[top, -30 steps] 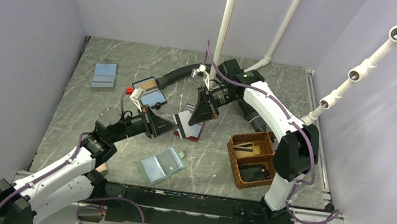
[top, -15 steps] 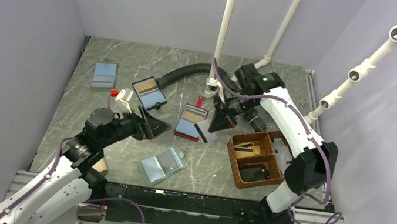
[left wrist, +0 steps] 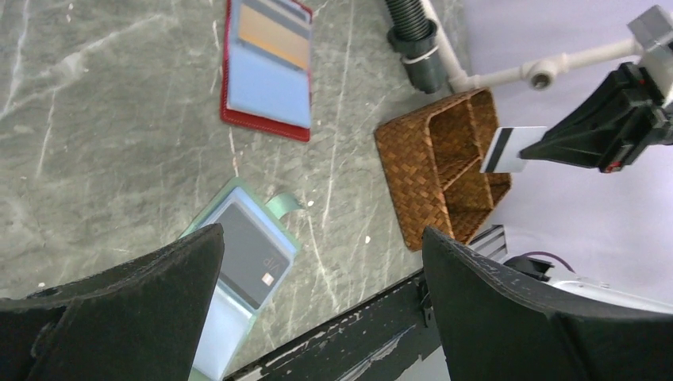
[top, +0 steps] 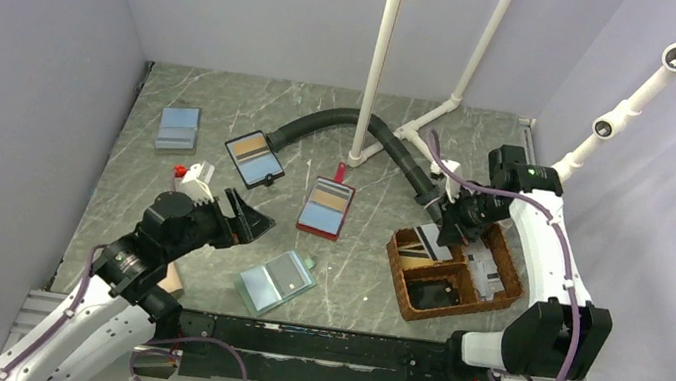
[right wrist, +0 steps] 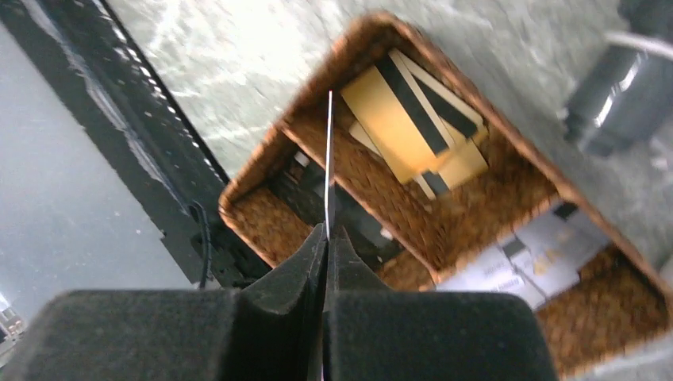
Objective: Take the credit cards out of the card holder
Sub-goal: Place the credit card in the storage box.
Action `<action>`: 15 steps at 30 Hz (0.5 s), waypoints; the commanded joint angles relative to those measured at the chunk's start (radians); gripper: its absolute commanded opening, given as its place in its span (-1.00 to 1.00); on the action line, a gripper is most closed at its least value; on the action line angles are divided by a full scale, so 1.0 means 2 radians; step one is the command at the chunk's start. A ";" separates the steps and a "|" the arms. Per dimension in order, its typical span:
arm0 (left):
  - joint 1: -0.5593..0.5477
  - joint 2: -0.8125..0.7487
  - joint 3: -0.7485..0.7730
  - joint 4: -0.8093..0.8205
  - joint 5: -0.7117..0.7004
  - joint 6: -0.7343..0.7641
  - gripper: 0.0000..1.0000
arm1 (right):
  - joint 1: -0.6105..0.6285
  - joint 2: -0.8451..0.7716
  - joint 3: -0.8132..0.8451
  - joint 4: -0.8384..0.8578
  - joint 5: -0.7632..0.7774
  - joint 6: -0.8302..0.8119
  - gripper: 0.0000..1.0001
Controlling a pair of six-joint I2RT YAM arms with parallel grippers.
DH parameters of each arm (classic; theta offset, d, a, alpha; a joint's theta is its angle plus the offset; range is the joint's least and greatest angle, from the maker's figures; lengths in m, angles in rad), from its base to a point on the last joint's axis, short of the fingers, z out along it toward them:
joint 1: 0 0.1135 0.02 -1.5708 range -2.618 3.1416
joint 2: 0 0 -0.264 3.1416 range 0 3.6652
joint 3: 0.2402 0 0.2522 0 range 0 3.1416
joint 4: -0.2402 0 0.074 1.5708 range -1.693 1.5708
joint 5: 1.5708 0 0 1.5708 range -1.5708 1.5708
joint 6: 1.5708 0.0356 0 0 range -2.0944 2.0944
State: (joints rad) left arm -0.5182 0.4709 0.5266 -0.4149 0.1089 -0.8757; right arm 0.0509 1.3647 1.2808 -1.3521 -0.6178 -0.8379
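Credit card (right wrist: 329, 159) with a dark stripe is pinched by one edge in the right jaws, pressed together on it, above the wicker basket (left wrist: 405, 182). It seems to hang over a dividing wall (seen edge-on), so a release here may make it strike the wall and tip out. Left jaws stand spread and empty; the teal card holder (left wrist: 238, 262) lies on the desk (left wrist: 119, 119) below them.

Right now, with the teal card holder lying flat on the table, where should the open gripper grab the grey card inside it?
Probably the grey card's exposed end, nearest the little tab; its other end is tucked under the pale pocket. The teal card holder lies flat, so the open left gripper should come from above and slide it toward the tab.
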 commanded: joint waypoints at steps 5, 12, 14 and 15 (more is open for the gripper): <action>0.003 0.062 0.005 0.010 0.021 0.032 0.99 | -0.061 -0.033 -0.030 0.057 0.135 0.035 -1.00; 0.003 0.069 -0.024 0.051 0.041 0.011 0.99 | -0.095 -0.042 -0.044 0.088 0.191 0.062 -1.00; 0.003 0.067 -0.029 0.054 0.042 0.010 0.99 | -0.098 -0.044 -0.051 0.098 0.209 0.068 -1.00; 0.003 0.068 -0.030 0.054 0.043 0.011 0.99 | -0.099 -0.044 -0.055 0.101 0.215 0.071 -1.00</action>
State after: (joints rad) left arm -0.5171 0.6121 0.4801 -0.3649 0.1654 -0.8516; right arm -0.1333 1.3071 1.1923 -1.2156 -0.2863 -0.7418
